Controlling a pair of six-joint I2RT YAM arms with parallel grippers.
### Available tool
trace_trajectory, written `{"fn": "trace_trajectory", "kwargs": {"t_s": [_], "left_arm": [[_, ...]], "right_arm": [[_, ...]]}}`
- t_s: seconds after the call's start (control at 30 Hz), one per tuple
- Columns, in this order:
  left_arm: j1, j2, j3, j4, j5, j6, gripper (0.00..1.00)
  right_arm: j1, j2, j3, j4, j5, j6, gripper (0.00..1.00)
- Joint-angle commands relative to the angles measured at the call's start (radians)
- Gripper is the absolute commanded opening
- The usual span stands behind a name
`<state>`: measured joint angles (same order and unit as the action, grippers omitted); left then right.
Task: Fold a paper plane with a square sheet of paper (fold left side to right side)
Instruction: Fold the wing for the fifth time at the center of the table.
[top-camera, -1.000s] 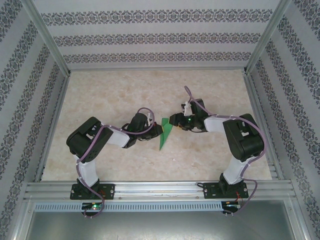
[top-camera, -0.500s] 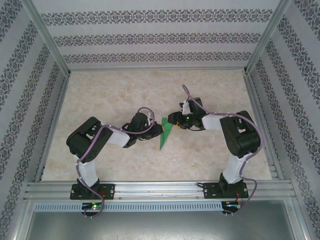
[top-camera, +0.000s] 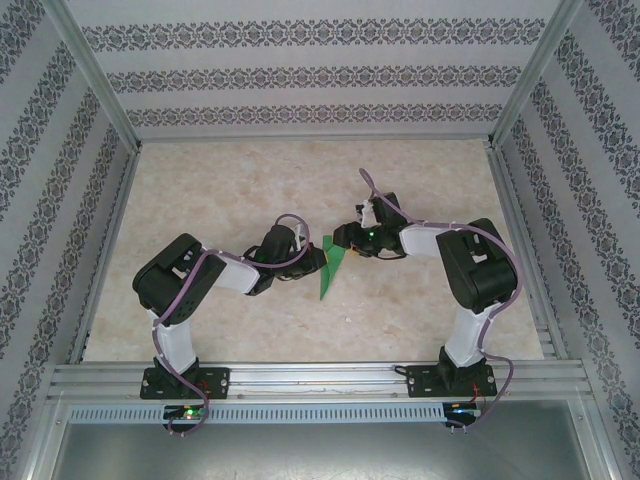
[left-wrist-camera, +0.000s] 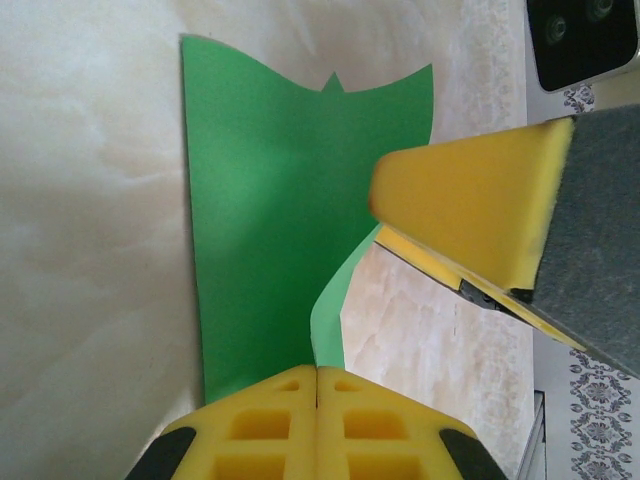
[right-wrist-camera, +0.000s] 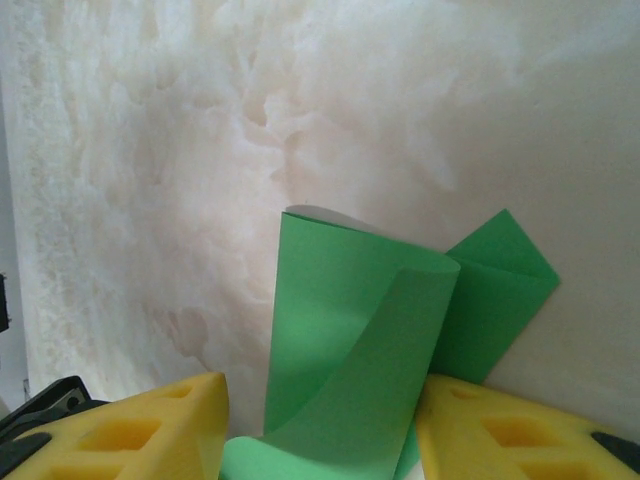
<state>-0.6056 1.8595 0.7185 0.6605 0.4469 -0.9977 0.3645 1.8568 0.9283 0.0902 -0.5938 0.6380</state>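
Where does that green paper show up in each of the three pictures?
Top external: green paper at the centre of the marbled beige tabletop.
Left wrist: upper middle, above the shut yellow fingers.
Right wrist: bottom centre, between two spread yellow fingers.
Shared landmark: that marbled tabletop beneath it.

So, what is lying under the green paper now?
The marble table shows around the green paper. Behind its curled flap, another layer of the same paper is visible. The table patch directly below the paper is covered.

Bright diffuse light, soft shadows, faint glare.
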Motion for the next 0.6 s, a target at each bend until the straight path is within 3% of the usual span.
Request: {"fn": "trace_trajectory", "kwargs": {"t_s": [0.0, 0.57], "left_arm": [[0.025, -0.027, 0.011, -0.027, -0.003, 0.028, 0.00], [0.064, 0.046, 0.043, -0.036, 0.099, 0.058, 0.00]], "right_arm": [[0.016, 0.043, 0.029, -0.088, 0.058, -0.048, 0.53], [0.036, 0.085, 0.074, -0.184, 0.107, -0.099, 0.53]]}}
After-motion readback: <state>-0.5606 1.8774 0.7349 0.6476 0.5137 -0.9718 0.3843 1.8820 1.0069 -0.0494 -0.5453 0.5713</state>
